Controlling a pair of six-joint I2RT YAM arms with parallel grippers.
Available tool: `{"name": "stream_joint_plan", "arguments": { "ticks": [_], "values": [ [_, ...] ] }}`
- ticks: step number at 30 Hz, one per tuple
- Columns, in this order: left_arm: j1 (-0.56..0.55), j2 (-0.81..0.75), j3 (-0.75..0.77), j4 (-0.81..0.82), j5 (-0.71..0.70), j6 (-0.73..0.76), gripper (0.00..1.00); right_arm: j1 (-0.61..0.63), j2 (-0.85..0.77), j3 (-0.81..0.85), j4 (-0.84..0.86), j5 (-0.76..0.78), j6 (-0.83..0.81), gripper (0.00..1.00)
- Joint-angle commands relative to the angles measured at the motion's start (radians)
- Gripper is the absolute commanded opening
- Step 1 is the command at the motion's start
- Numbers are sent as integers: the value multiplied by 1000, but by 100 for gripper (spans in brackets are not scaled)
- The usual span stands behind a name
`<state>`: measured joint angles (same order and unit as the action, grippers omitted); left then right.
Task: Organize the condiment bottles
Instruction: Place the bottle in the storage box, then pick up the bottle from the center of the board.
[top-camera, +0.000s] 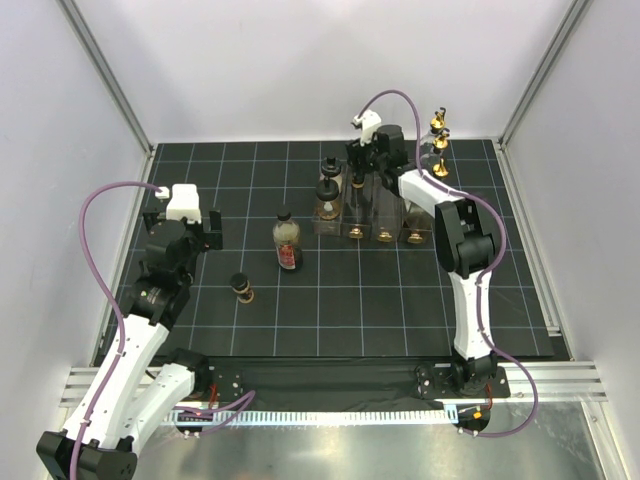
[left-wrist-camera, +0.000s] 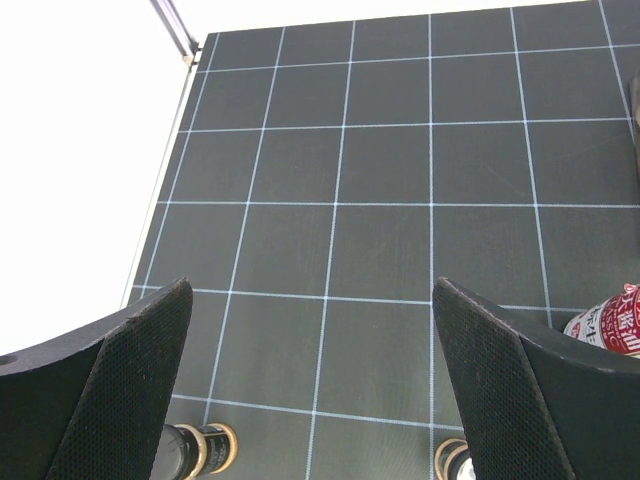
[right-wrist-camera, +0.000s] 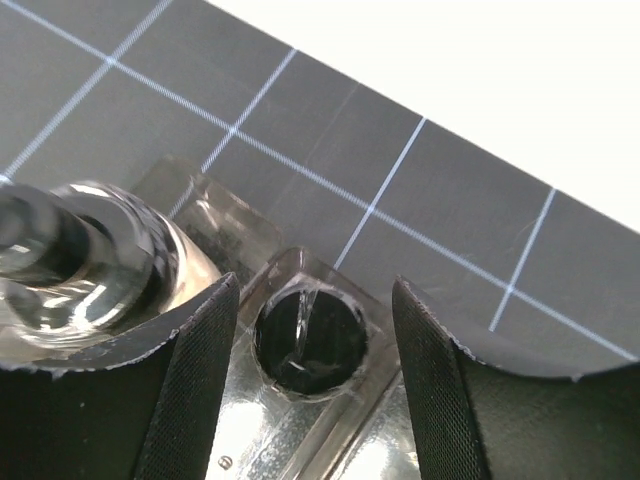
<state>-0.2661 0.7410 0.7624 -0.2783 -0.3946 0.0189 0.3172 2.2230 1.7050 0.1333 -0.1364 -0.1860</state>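
While the right gripper (right-wrist-camera: 315, 295) hangs over the clear plastic rack (top-camera: 372, 218), its jaws stand part-open on either side of a black-capped bottle (right-wrist-camera: 308, 340) seated in a compartment (neither finger touches the cap). The left gripper (left-wrist-camera: 312, 290) hovers wide and empty. A red-labelled bottle (top-camera: 287, 243) stands loose mid-table, and a small bottle (top-camera: 242, 288) stands upright nearby. If the right arm lifts off at a slant, a finger could snag the cap or the neighbouring clear bottle (right-wrist-camera: 80, 260) and tip the rack. A black gridded mat (top-camera: 400, 300) covers the table, and plain white walls (top-camera: 300, 70) enclose it.
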Motion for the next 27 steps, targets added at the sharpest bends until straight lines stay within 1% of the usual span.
{"name": "stream_joint_plan", "arguments": {
  "ticks": [1, 10, 16, 19, 20, 21, 22, 24, 27],
  "values": [
    [5, -19, 0, 60, 10, 0, 100, 3, -126, -1, 40, 3, -16, 64],
    [5, -23, 0, 65, 19, -5, 100, 2, -220, 1, -26, -26, -62, 66],
    [5, -25, -3, 68, 20, -8, 100, 2, -305, 5, -127, -94, -93, 71],
    [4, -25, -5, 68, 22, -10, 100, 5, -348, 22, -225, -147, -124, 75],
    [5, -26, -5, 70, 22, -11, 100, 6, -356, 31, -254, -161, -130, 78],
    [5, -26, -6, 68, 23, -11, 100, 8, -365, 59, -323, -187, -141, 80],
    [4, -26, -6, 68, 23, -13, 100, 6, -379, 77, -369, -225, -177, 80],
    [5, -26, -8, 71, 26, -14, 100, 11, -398, 108, -455, -244, -188, 84],
    [5, -23, -8, 71, 31, -16, 100, 10, -447, 134, -585, -321, -257, 88]
  ]
}}
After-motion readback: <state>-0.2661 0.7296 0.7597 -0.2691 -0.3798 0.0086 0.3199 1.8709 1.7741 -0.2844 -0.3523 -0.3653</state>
